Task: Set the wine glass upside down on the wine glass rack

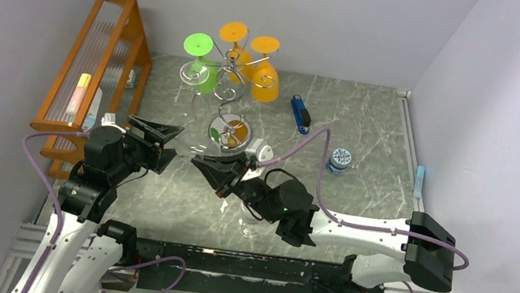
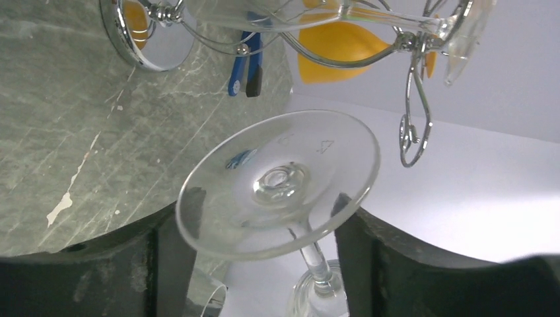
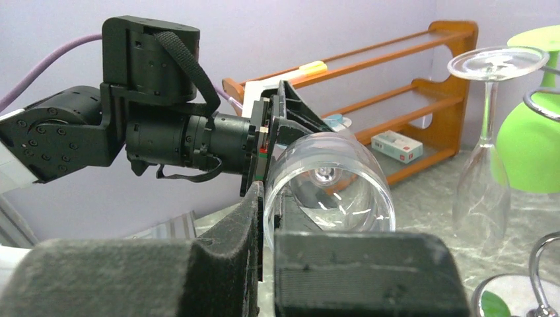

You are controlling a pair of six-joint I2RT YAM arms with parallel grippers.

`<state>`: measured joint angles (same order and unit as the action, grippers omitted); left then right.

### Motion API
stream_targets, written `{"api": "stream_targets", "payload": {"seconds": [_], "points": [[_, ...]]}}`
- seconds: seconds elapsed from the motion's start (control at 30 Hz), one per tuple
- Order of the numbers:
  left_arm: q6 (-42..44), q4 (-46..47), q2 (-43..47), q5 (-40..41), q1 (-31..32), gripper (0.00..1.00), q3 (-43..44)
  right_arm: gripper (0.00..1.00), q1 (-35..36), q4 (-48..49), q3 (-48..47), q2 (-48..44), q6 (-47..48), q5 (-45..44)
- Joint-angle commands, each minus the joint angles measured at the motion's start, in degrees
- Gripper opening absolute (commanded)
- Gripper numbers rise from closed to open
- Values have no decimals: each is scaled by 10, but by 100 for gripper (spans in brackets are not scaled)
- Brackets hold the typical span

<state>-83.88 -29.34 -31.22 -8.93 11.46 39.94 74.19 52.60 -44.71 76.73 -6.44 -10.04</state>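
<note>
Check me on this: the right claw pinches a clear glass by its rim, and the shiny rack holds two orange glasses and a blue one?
Nearly. Beside the orange glasses on the wine glass rack hangs a green glass, not a blue one, as the top external view shows. The right gripper does pinch the clear wine glass by its rim.

Clear wine glass [image 2: 280, 181], foot toward lens, bowl below, between spread fingers of left gripper [image 2: 257, 254]; contact unclear. Above: chrome wine glass rack [image 2: 162, 46], mirrored base, orange glass [image 2: 337, 46] hanging. Blue object [image 2: 238, 69] on marble table [image 2: 59, 119].
</note>
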Motion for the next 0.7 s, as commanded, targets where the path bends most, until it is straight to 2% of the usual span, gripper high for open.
{"api": "stream_targets", "payload": {"seconds": [0.0, 0.17, 0.5, 0.67], "points": [[-31, 28, 18, 23, 3, 68, 0, 0, 11, 114, 21, -7, 51, -31], [-32, 39, 19, 49, 3, 55, 19, 0, 12, 140, 42, -17, 58, -20], [-32, 63, -5, 71, 3, 42, 71, 0, 12, 187, 65, -27, 51, 15], [-37, 84, -27, 78, 3, 40, 95, 0, 13, 217, 74, -26, 60, 45]]}}
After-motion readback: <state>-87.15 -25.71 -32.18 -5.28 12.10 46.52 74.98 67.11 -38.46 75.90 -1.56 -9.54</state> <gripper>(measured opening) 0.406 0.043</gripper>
